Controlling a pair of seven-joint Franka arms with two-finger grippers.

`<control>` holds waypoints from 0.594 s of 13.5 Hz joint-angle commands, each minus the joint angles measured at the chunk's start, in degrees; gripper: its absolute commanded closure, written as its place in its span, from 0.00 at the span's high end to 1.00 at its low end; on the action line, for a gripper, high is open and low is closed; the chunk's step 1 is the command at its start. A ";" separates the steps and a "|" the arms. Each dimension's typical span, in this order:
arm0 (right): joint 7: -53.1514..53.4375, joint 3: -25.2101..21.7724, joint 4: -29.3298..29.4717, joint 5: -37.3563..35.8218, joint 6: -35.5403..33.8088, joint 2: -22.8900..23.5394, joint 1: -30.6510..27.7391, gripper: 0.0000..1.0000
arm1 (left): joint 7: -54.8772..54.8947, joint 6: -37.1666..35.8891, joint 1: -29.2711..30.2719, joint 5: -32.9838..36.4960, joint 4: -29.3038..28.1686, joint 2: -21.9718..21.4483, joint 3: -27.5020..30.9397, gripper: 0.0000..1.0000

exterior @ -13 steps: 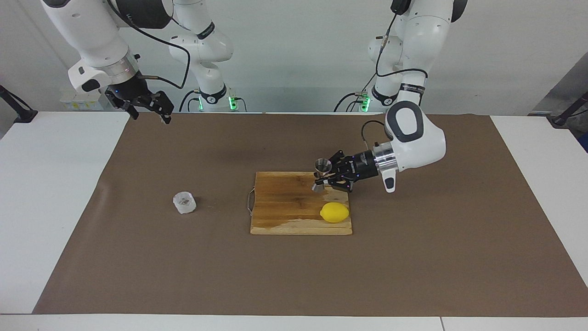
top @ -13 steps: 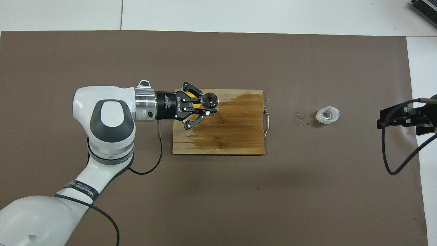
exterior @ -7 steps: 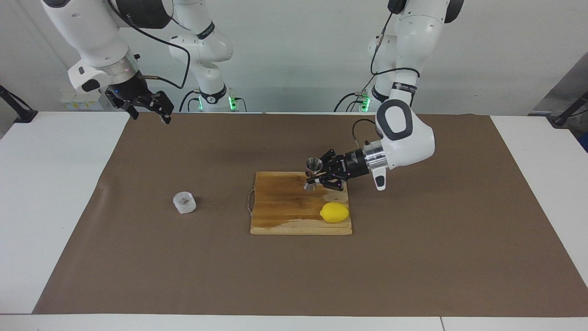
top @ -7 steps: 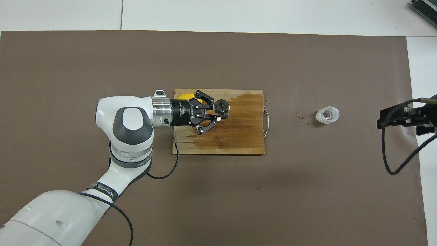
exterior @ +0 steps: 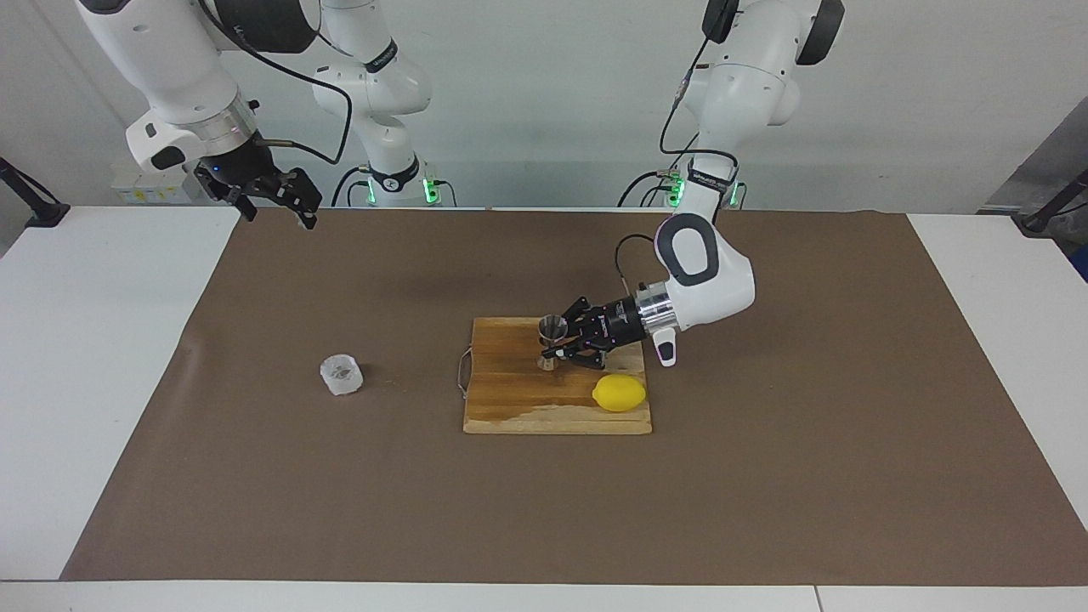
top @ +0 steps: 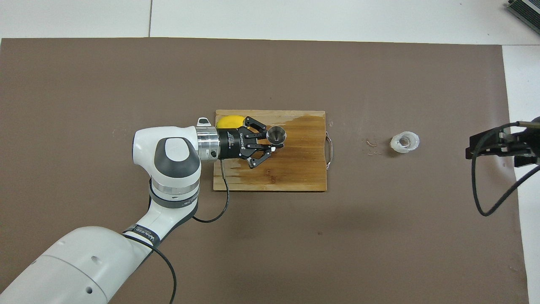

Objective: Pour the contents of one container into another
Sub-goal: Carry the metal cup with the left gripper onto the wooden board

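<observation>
The steel jigger [exterior: 551,340] [top: 277,134] stands upright over the wooden cutting board [exterior: 527,399] [top: 295,169], its foot close to the wood; contact is unclear. My left gripper [exterior: 558,344] [top: 272,142] is shut on its narrow waist, reaching in level from the left arm's end. The translucent plastic cup [exterior: 341,375] [top: 404,142] sits alone on the brown mat toward the right arm's end. My right gripper [exterior: 280,211] [top: 498,145] waits open and raised over the mat's edge at that end, holding nothing.
A yellow lemon [exterior: 619,393] [top: 230,121] lies on the board's corner farthest from the robots, beside the left wrist. The board has a wire handle [top: 330,143] facing the cup. Small droplets [top: 370,147] dot the mat between board and cup.
The left arm has carried the jigger across the board toward the right arm's end and a little lower. The right arm and the cup have not moved.
</observation>
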 commanded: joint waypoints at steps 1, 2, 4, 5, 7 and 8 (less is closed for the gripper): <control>-1.14 -0.51 0.12 0.29 -0.74 0.07 0.33 1.00 | 1.85 -0.09 -1.08 -1.78 0.83 1.00 0.74 0.00; -1.05 -0.51 0.12 0.38 -0.74 0.07 0.33 1.00 | 1.85 -0.27 -1.08 -1.78 0.74 1.00 0.74 0.00; -1.14 -0.51 0.12 0.38 -0.74 0.07 0.33 1.00 | 2.03 0.26 -1.69 -2.22 0.57 1.00 0.74 0.00; -1.05 -0.51 0.12 0.29 -0.74 0.07 0.33 1.00 | 2.03 0.61 -2.13 -2.22 0.30 1.00 0.74 0.00; -1.14 -0.51 0.12 0.38 -0.74 0.07 0.33 1.00 | 2.03 1.66 -2.57 -2.22 -0.22 1.00 0.74 0.00; -1.14 -0.51 0.12 0.38 -0.74 0.07 0.33 1.00 | 2.03 1.84 -2.92 -2.22 -0.31 1.00 0.74 0.00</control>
